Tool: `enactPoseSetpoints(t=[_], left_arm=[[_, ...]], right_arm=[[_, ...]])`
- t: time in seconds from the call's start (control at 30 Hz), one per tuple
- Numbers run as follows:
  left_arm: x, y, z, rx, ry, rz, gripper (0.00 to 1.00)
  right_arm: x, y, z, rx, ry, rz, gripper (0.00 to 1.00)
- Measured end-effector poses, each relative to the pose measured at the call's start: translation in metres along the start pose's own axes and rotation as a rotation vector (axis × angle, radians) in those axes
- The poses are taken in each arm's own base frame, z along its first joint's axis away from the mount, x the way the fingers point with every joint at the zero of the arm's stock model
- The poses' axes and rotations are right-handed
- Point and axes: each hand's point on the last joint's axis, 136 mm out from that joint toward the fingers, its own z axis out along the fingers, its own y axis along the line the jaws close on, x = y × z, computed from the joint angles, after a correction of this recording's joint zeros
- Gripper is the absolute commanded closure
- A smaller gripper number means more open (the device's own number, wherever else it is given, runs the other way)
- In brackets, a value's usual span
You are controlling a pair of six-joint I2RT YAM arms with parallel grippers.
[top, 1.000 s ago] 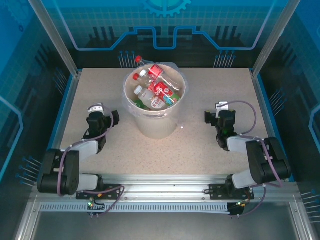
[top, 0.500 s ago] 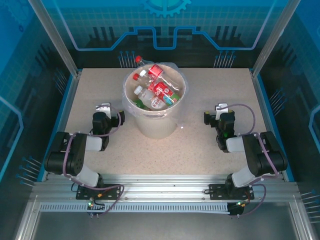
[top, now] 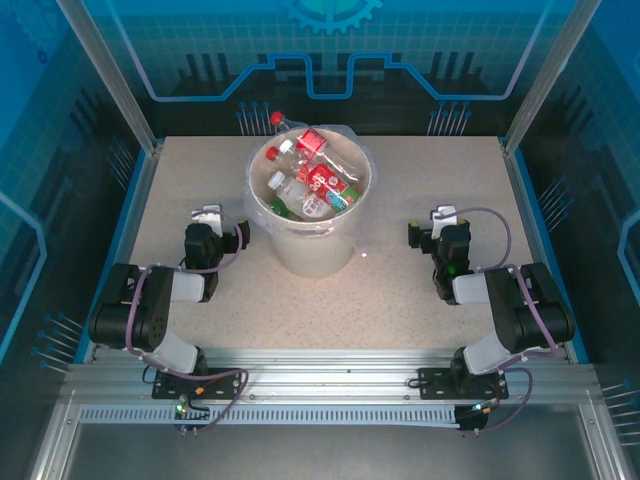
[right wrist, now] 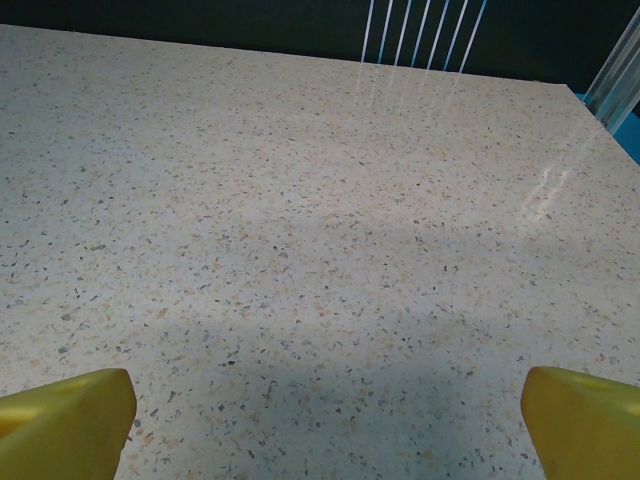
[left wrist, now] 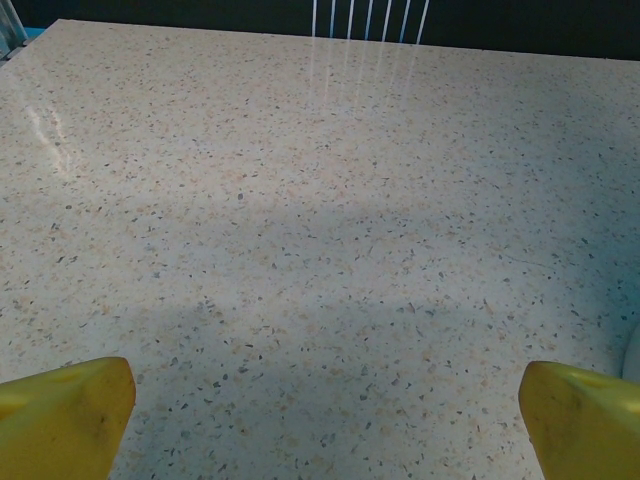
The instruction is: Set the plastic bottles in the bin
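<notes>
Tabletop point(top: 430, 190): bin point(top: 300, 250) toward 12 o'clock, plastic bottles point(top: 312, 185) piled inside it. My left arm has shifted slightly in the last second. Left tool point(left wrist: 325, 418) at the bin's 8, right tool point(right wrist: 325, 420) at 4, both spread wide, empty. Task looks done.

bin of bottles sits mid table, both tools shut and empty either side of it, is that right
Not shut: both are open. The left wrist and right wrist views show the left tool and right tool with yellow fingertips spread wide over the table. The bin of bottles sits between them, as you said.
</notes>
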Motion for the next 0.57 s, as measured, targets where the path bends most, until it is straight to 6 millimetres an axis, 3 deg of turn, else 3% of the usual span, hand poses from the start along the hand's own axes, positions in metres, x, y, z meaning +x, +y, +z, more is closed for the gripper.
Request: enactPoseSetpoints(t=[0.57], left_arm=[[-0.0007, -0.0001, 0.0000, 0.000, -0.003, 0.000, 0.01]], right_arm=[[0.0001, 0.0013, 0.0000, -0.008, 0.000, 0.000, 0.00]])
